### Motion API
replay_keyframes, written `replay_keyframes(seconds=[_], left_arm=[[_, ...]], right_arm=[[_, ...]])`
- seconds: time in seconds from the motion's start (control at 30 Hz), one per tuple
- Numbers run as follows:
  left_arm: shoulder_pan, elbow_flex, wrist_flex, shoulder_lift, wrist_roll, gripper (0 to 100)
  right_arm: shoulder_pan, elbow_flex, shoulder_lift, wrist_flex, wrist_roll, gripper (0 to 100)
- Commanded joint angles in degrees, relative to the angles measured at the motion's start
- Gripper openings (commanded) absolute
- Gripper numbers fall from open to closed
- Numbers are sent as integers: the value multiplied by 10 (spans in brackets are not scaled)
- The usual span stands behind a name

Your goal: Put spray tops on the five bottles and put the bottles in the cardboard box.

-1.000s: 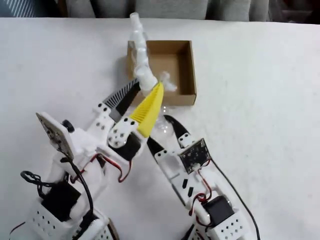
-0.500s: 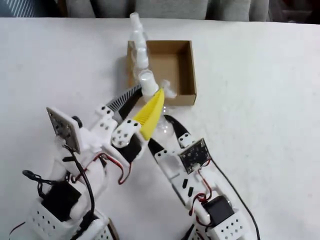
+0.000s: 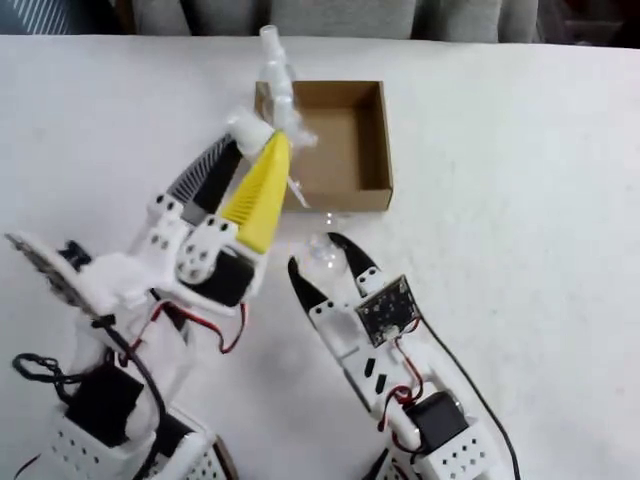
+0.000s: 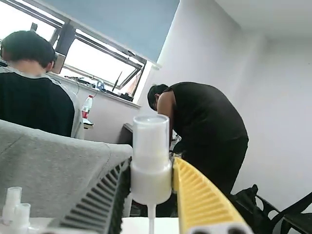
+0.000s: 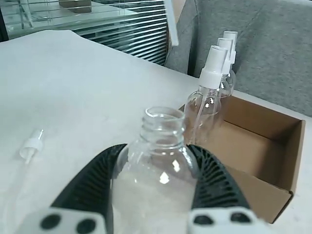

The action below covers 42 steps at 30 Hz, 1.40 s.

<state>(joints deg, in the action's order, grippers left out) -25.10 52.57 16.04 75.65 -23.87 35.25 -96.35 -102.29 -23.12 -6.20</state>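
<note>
The left gripper (image 3: 255,135) was closed on a spray top (image 4: 150,146), pinching its white collar between both fingers with the dip tube hanging down. It was held raised over the near-left corner of the cardboard box (image 3: 384,130). The right gripper (image 3: 315,253) clamped an uncapped bottle (image 5: 157,180) around its body. This bottle stood upright on the table (image 3: 500,150), just near of the box's near wall. Capped bottles (image 5: 209,97) stood in a row at the box's left side. A loose spray top (image 5: 30,145) lay on the table, left of the uncapped bottle.
</note>
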Motion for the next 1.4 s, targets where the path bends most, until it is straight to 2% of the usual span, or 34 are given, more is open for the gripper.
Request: replay_keyframes(seconds=[0.0, 0.47, 0.7, 1.03, 1.37], left_arm=[[4, -42, 26, -6, -30, 24], [3, 2, 29, -7, -34, 24], [-42, -1, 58, -6, -33, 24], [-38, 4, 68, -6, -31, 24], [-39, 4, 149, -7, -31, 24]], right_arm=[[0, -6, -8, -1, -6, 16], [0, -6, -8, -1, -6, 16], [0, -6, -8, -1, -6, 16], [0, -6, -8, -1, -6, 16], [0, -6, -8, -1, -6, 16]])
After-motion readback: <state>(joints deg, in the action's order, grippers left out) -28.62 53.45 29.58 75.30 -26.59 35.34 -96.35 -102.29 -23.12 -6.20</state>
